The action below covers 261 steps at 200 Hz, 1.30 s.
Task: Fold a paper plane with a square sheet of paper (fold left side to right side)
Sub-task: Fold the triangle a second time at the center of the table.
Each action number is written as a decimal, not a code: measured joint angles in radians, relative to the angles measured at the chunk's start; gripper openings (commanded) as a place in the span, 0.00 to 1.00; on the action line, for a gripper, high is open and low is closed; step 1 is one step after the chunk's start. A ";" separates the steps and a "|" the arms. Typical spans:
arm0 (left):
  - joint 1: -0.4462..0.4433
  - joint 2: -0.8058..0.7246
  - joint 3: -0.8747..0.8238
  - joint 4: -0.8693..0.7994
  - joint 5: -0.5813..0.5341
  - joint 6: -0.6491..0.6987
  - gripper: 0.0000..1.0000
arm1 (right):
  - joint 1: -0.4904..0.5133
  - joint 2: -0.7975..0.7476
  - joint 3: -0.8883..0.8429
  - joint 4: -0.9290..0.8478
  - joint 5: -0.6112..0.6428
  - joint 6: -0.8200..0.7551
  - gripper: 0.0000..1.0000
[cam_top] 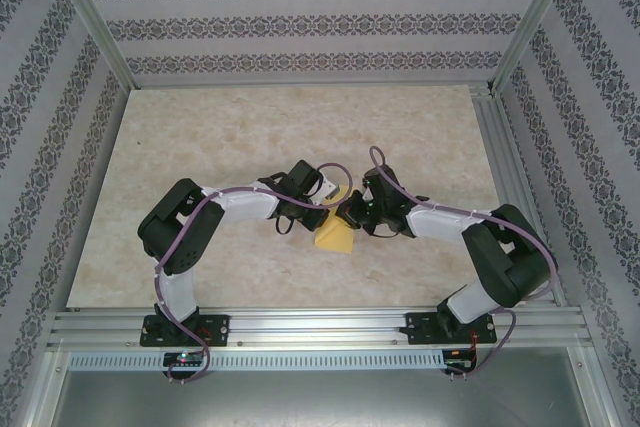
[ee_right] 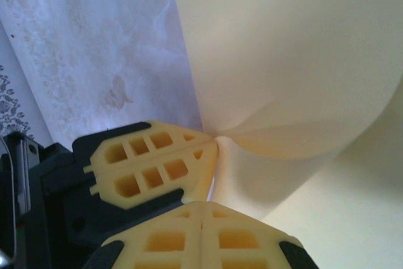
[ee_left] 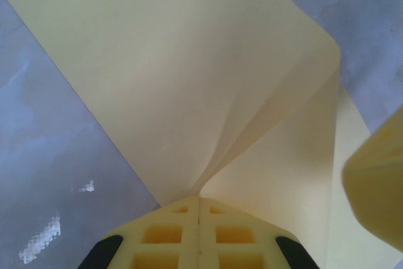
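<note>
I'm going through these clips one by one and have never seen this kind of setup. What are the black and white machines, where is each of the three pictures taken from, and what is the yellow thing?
These are two robot arms bolted side by side at the near edge of a marbled table. The overhead picture comes from a fixed camera above and behind them. The other two come from cameras on each arm's wrist, looking along its own fingers.

The yellow thing is a square sheet of paper, the start of a paper plane. In the overhead view it lies between the two arms, partly lifted.

Both grippers pinch it. The left gripper is shut on a corner, and the paper billows up from there. The right gripper is shut as well, right beside the left one, whose fingers show in that wrist picture too.
</note>
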 measured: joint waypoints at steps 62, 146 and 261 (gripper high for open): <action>0.000 0.000 0.000 0.000 0.000 0.001 0.00 | 0.013 0.066 0.028 -0.015 0.007 -0.001 0.04; 0.000 0.000 0.000 0.000 0.008 0.006 0.00 | 0.013 0.069 0.028 -0.107 0.033 -0.051 0.04; 0.000 0.002 0.000 0.000 0.016 0.008 0.00 | 0.013 0.090 0.028 -0.126 0.047 -0.077 0.04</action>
